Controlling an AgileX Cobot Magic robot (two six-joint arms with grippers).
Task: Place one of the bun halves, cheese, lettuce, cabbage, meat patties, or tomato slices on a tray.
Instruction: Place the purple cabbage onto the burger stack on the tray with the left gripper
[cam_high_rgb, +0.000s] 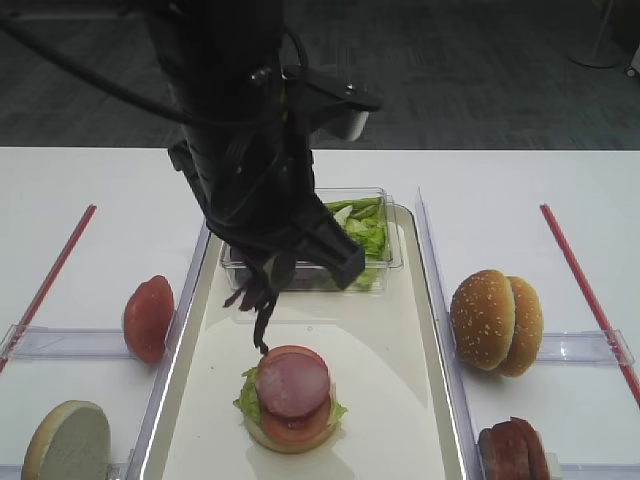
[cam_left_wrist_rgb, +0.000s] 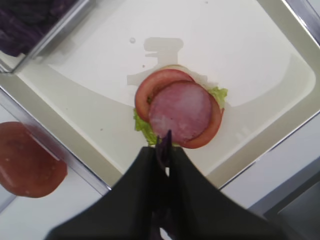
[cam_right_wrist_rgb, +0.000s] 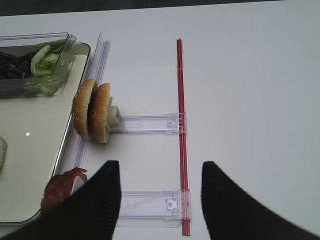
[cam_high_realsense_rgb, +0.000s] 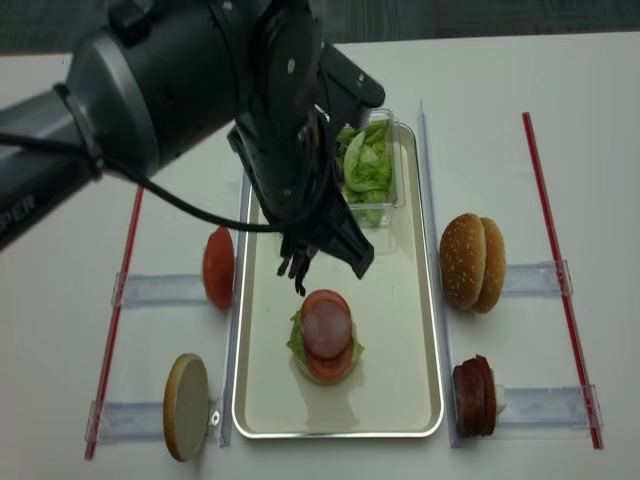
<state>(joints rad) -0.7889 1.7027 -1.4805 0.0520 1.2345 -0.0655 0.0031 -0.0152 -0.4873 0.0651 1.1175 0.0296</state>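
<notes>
Dark purple, crinkled cabbage (cam_high_rgb: 257, 305) shreds dangle from the left gripper (cam_high_rgb: 262, 268), pinched tight above the tray's (cam_high_rgb: 400, 400) middle, over a stacked bun, lettuce, tomato and meat slice (cam_high_rgb: 291, 383). A clear box (cam_high_rgb: 385, 232) at the tray's far end holds lettuce (cam_high_rgb: 365, 235). The right gripper (cam_right_wrist_rgb: 160, 197) stands wide.

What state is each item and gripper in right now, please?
left gripper: shut on the cabbage, above the tray
cabbage: dangling from the gripper, above the stack
right gripper: open, empty
tray: holds a stack and a clear box
stack: bun base, lettuce, tomato, pink meat slice on top
clear box: open, holds lettuce
bun halves: standing on edge in holder, right of tray
</notes>
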